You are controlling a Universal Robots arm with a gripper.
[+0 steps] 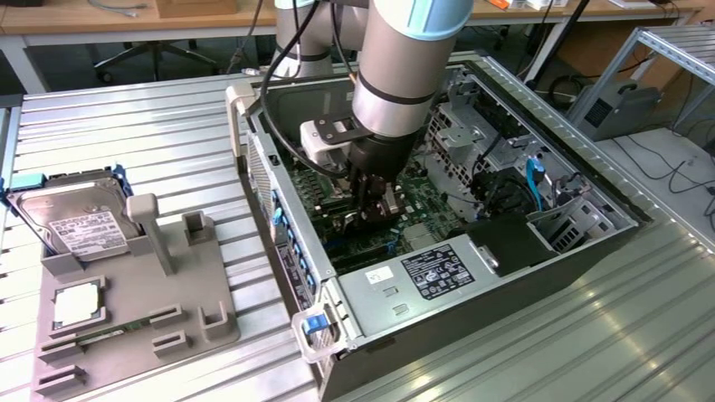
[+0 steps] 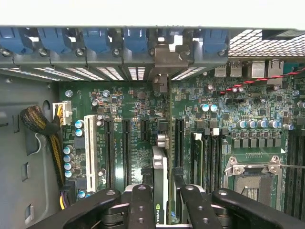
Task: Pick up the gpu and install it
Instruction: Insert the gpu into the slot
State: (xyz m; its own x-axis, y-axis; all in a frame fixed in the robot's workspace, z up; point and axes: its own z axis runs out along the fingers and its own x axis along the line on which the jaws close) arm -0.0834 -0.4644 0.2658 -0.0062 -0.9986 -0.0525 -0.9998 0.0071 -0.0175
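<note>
Ribbed metal table [image 1: 146, 142], wooden desk [image 1: 67, 25] behind

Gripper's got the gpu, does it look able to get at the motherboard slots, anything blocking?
Likely yes. The gripper, shut on the gpu, sits right over the motherboard slots; the braided cable lies off to the side.

Pincer [image 2: 162, 202] grips gpu [image 2: 159, 174] edge-on over mobo [image 2: 126, 107].

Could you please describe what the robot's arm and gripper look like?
The silver-grey cylindrical arm has light blue rings at its joints and a dark band near the wrist. A thin black cable runs alongside it, and a pale grey box is mounted at the wrist. The black gripper has blocky matt black jaws with round screw holes.
</note>
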